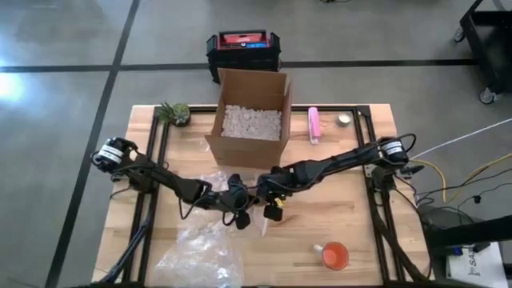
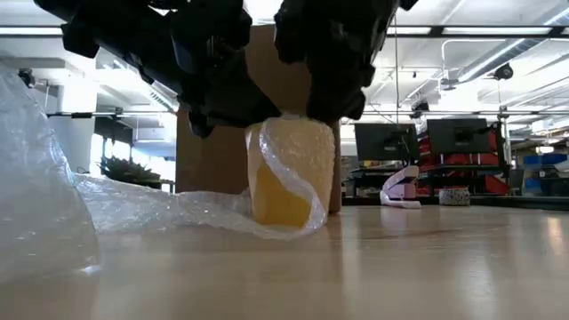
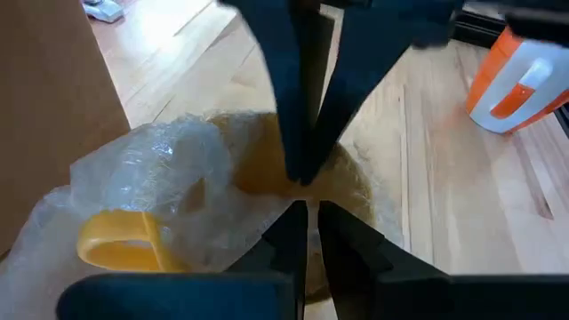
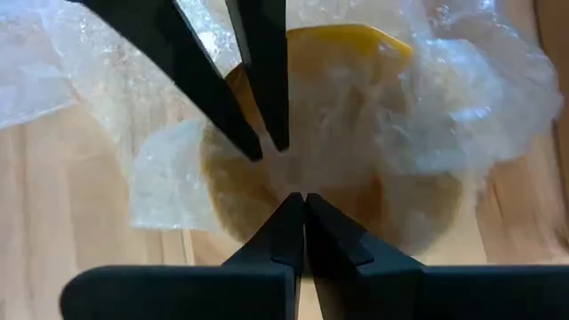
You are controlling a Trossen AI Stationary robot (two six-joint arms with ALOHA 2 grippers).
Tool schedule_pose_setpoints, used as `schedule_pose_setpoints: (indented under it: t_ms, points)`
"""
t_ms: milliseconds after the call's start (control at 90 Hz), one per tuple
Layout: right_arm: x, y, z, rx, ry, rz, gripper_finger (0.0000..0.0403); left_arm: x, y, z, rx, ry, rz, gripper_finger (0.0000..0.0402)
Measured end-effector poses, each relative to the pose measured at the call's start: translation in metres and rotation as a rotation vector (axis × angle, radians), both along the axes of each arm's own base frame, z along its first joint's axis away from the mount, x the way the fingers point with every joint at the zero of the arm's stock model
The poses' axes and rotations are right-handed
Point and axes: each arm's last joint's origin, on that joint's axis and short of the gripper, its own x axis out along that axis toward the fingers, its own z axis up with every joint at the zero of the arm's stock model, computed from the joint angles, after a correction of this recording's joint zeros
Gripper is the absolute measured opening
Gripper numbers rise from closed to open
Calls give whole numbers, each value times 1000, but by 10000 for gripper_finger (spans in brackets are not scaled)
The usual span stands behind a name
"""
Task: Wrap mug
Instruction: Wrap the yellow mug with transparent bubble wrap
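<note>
The yellow mug (image 2: 286, 182) is seen upright at the centre of the low view, partly sheathed in bubble wrap (image 2: 133, 209) that trails off to the frame's left across the pale wooden counter (image 2: 400, 267). Above it, the left end effector (image 3: 307, 218) and the right end effector (image 4: 298, 209) are both pinched closed on the wrap over the mug's top — fingertips nearly meeting. Behind the mug a cardboard box (image 1: 248, 116) of packing peanuts is set; an orange mug (image 1: 334, 256) lies at the lower right of the high view. Beyond the counter, monitors (image 2: 418, 142) and ceiling lights are visible.
</note>
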Motion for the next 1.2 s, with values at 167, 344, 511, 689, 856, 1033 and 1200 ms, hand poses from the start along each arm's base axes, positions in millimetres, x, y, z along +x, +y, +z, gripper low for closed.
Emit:
schedule_pose_setpoints:
  t_ms: [167,344,511,689,856,1033,1200]
  points:
    - [6,-1,-10,-4,-22,10,2,0,0,0,0,-2,-1,21]
    - [5,-2,6,-13,-43,41,2,0,0,0,0,-4,1,21]
    - [4,-4,38,-22,-100,65,2,0,0,0,0,-2,0,21]
    - [4,-10,43,-117,-123,32,2,0,0,0,-1,-4,-1,21]
    - [5,-11,36,-170,-118,26,2,0,0,0,-2,-5,-1,21]
    - [9,-11,12,-175,-50,30,2,0,0,0,-2,-7,-1,21]
    - [17,-9,-10,-174,-23,45,2,0,0,1,-3,-10,0,21]
